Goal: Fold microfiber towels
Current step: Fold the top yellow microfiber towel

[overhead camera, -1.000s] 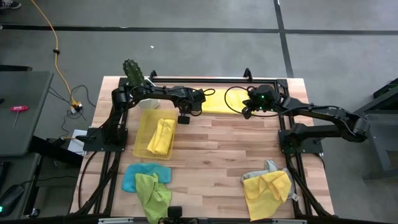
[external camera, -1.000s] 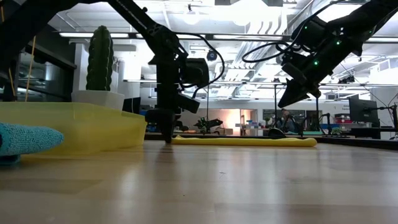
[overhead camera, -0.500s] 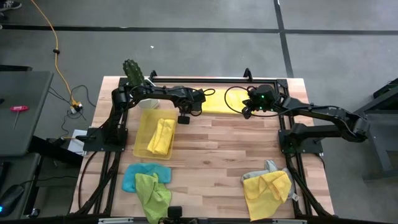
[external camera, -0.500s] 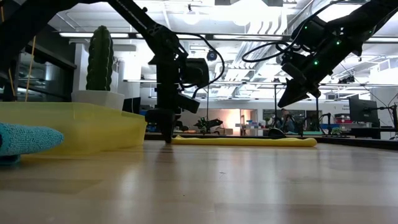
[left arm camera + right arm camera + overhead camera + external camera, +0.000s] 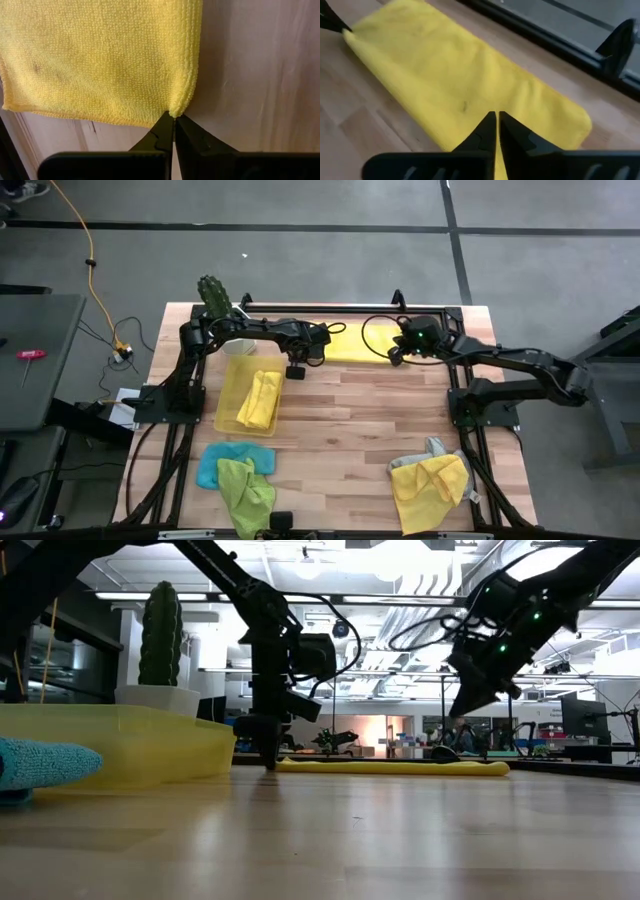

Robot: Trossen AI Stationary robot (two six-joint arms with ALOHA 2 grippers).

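Note:
A bright yellow microfiber towel (image 5: 357, 345) lies folded into a long strip, flat on the table's far middle (image 5: 400, 768). My left gripper (image 5: 174, 119) stands at the towel's left end, pointing steeply down, shut on a corner of it. My right gripper (image 5: 497, 119) hangs shut above the towel's right part (image 5: 462, 712), well clear of the cloth, with nothing between its fingers. My left gripper pinches the towel's corner (image 5: 176, 111) at its left end between the tips of its two fingers. The fingers come from above, pointing steeply down. How many layers they have I cannot tell. The towel lies flat and slack on the table.
A translucent yellow tray (image 5: 229, 418) at the left holds a folded yellow towel (image 5: 260, 400). A potted cactus (image 5: 213, 298) stands at the far left. Blue and green towels (image 5: 235, 472) lie near left, yellow and grey ones (image 5: 430, 478) near right. A black rail (image 5: 300, 308) runs along the far edge.
My right gripper has tipped a little more downward above the towel without shifting its place. The left gripper and the towel have kept still.

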